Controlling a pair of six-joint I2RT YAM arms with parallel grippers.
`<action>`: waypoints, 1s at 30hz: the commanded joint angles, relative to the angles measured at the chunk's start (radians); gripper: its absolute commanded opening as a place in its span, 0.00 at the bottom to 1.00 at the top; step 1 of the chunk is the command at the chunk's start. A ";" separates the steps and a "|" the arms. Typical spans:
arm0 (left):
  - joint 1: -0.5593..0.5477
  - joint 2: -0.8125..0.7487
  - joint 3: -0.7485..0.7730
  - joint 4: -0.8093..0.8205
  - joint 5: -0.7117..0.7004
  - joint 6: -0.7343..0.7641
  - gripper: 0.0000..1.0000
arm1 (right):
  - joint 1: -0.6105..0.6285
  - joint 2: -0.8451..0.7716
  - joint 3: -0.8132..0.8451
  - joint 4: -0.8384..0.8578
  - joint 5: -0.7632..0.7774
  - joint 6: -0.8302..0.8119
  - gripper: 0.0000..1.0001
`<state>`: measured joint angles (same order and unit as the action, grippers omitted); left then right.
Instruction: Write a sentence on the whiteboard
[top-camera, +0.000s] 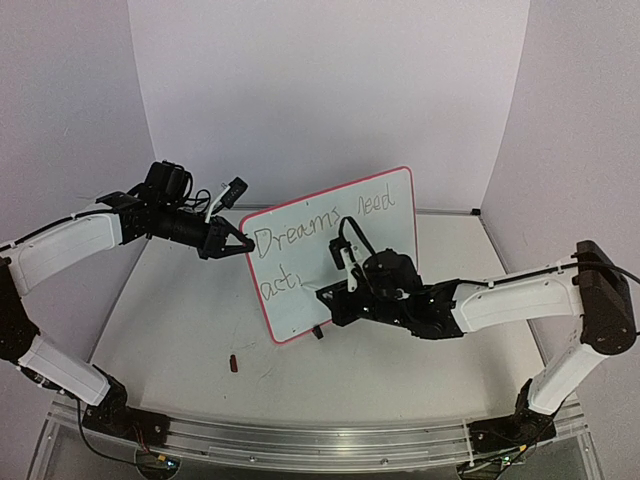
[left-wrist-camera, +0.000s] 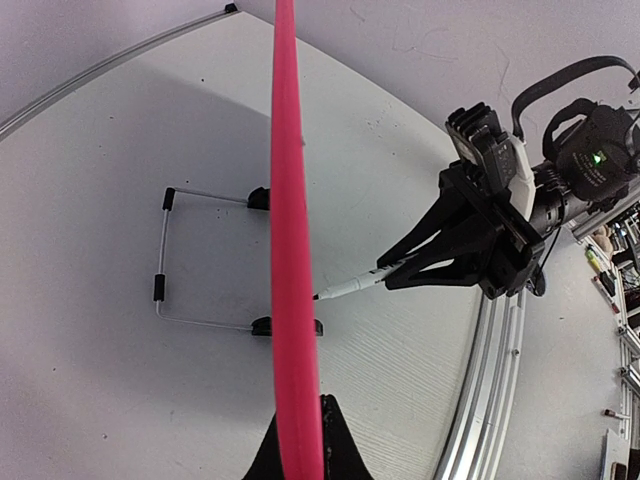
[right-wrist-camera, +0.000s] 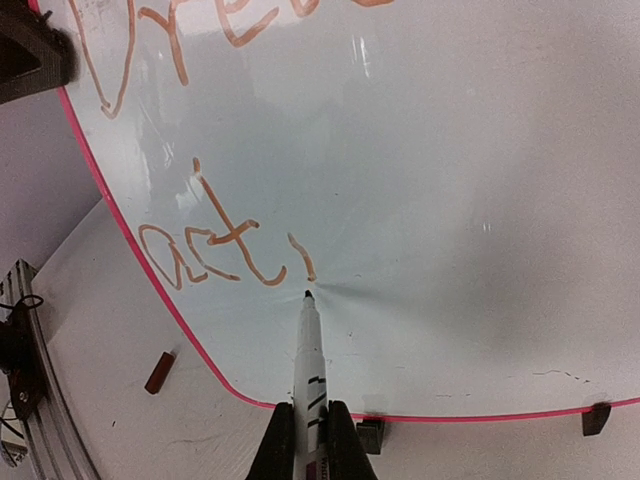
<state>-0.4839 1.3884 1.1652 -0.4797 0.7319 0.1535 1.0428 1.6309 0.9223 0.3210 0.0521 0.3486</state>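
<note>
Whiteboard stands on white table.

Left gripper clamped, right gripper closed, arms seemingly reaching inward

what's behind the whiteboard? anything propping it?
The left wrist view shows a bent wire stand with black feet behind the whiteboard, resting on the table. The board is edge-on there and front-on in the other views, so its back face is hidden.
</note>
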 joint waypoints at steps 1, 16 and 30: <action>-0.032 0.044 -0.009 -0.103 -0.020 0.020 0.00 | 0.013 -0.077 -0.002 0.062 -0.023 -0.044 0.00; -0.036 0.047 -0.009 -0.103 -0.022 0.020 0.00 | 0.015 0.014 0.101 0.035 0.055 -0.072 0.00; -0.038 0.044 -0.008 -0.105 -0.025 0.021 0.00 | 0.014 0.000 0.079 0.059 0.061 -0.077 0.00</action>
<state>-0.4877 1.3884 1.1652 -0.4789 0.7311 0.1535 1.0557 1.6512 0.9932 0.3373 0.1147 0.2883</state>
